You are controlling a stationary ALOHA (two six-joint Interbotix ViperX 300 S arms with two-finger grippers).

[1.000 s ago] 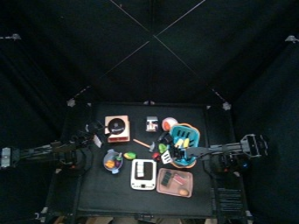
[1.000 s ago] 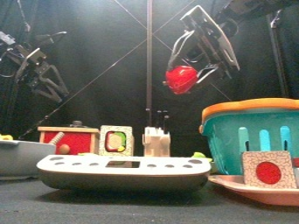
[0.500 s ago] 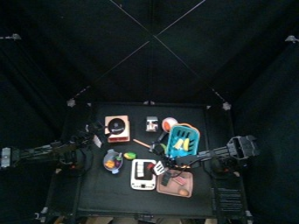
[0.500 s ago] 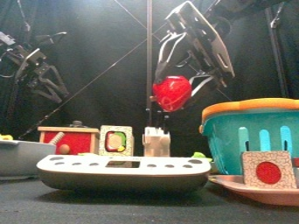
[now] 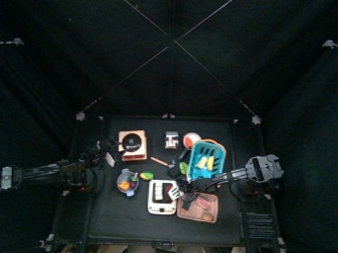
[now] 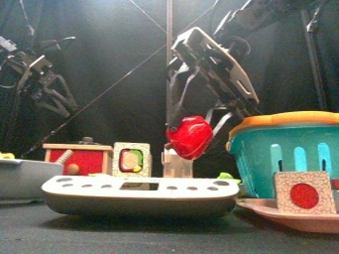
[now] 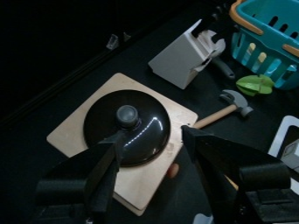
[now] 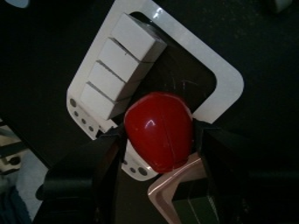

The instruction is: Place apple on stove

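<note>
A red apple [image 6: 189,138] hangs in the air with my right gripper [image 6: 196,127] shut on it, a little above the white stove [image 6: 139,193] at the table's front. In the right wrist view the apple [image 8: 158,131] fills the space between the jaws, and the stove [image 8: 126,66] with its row of buttons lies right below it. From above, the right gripper [image 5: 180,182] reaches across to the stove [image 5: 161,196]. My left gripper [image 7: 152,144] rests open over a black pot lid [image 7: 131,133] on a wooden board at the left.
A teal basket [image 6: 284,149] stands just right of the apple, over a pink tray [image 6: 302,214]. A white knife block [image 6: 176,160] stands behind the stove. A grey bowl [image 6: 20,177] sits at the front left, and a toy hammer [image 7: 228,105] lies near the board.
My right gripper has carried the apple leftward and down, from high beside the basket to just above the stove. The left arm has stayed still.
</note>
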